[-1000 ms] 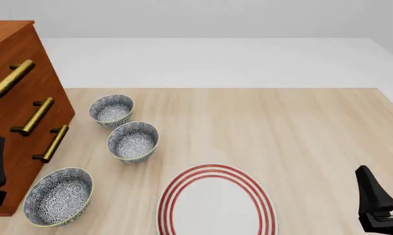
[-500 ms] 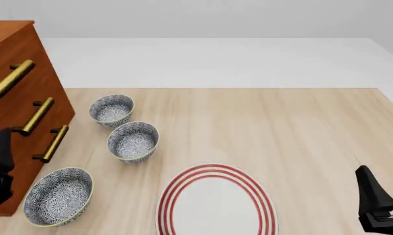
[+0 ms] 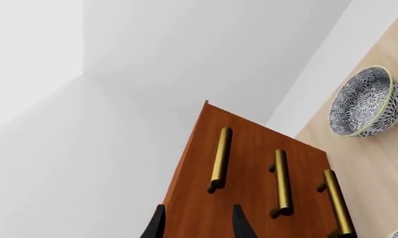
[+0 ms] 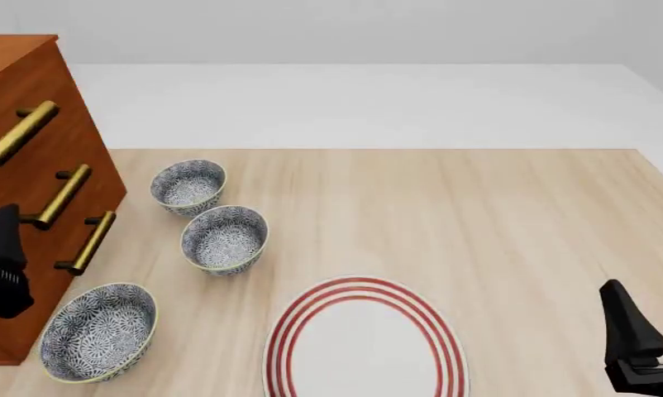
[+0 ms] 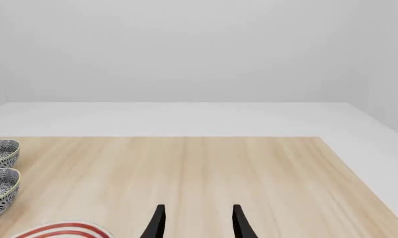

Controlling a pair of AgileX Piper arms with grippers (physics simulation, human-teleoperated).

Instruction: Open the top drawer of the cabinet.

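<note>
The cabinet (image 4: 23,178) is a tall reddish-brown chest at the table's left edge, with three brass bar handles on its face. The top drawer (image 4: 47,87) carries the highest handle (image 4: 21,132) and lies flush with the face. My left gripper (image 4: 5,227) hovers in front of the cabinet's lower half, below that handle and apart from it. In the left wrist view it (image 3: 197,228) is open and empty, with the top handle (image 3: 219,159) ahead of its fingertips. My right gripper (image 4: 618,302) rests at the near right, open with nothing between its fingers (image 5: 197,225).
Three patterned bowls stand by the cabinet: one at the back (image 4: 188,186), one in the middle (image 4: 223,238), and a larger one (image 4: 97,331) close under my left gripper. A red-ringed white plate (image 4: 364,339) lies at the front centre.
My left gripper has risen along the cabinet's face from the lower left corner toward the handles. The right arm, bowls and plate have not moved.
</note>
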